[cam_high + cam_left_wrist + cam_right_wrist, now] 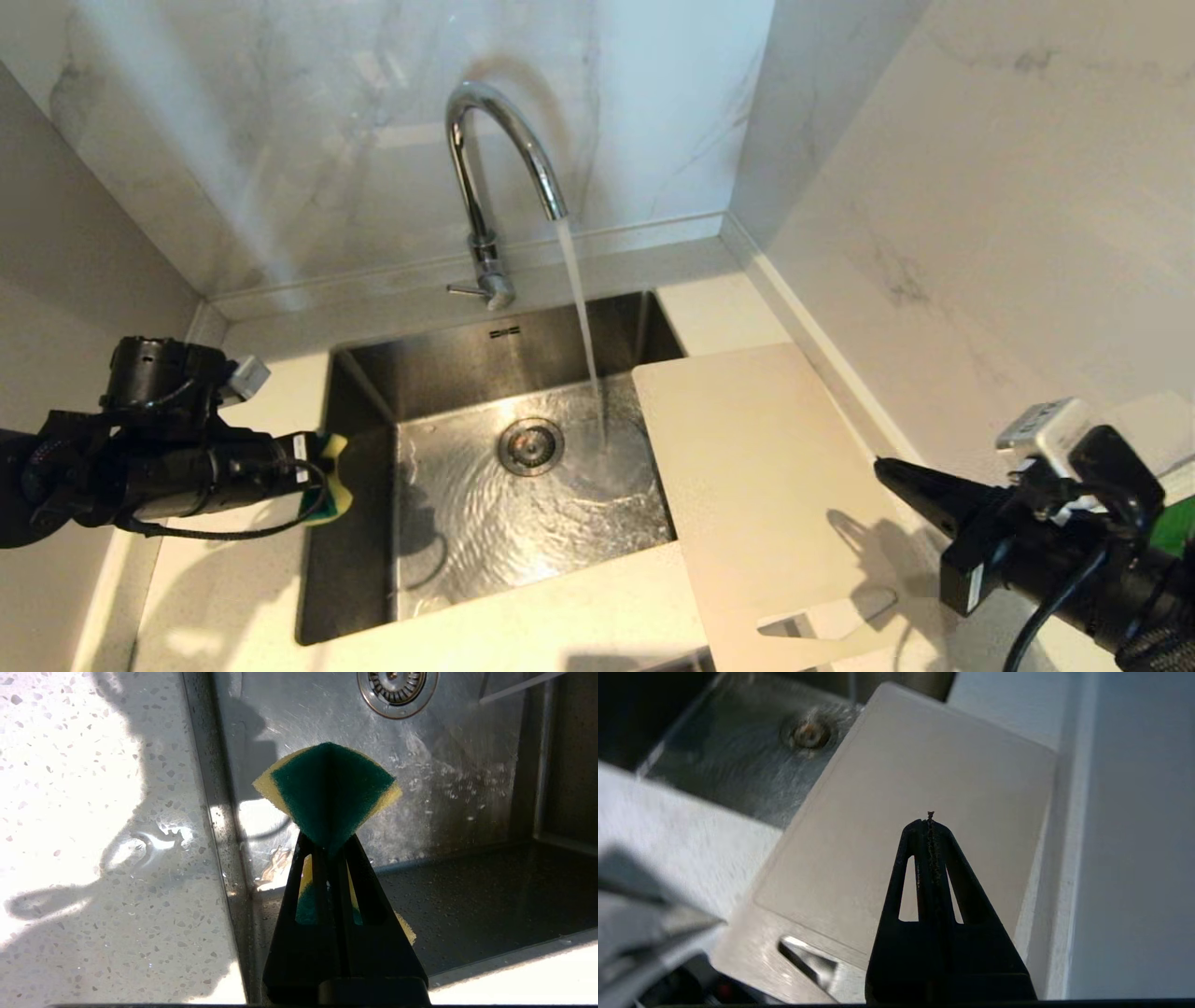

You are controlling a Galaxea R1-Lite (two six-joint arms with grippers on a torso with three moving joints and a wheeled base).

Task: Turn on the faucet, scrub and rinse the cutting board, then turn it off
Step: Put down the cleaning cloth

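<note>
Head view: faucet [485,168] running into the sink [373,373]. Left gripper [322,471], jaws clamped on a sponge [329,788], waits at the sink's left; right gripper [896,471], jaws together, empty, hovers above the cutting board [756,467] on the table. Scrubbing, rinsing and shutoff remain.

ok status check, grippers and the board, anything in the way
Left gripper shut on sponge, by sink's left rim. Right gripper shut, empty, above cutting board. Faucet running; board dry on counter. Nothing blocking.
</note>
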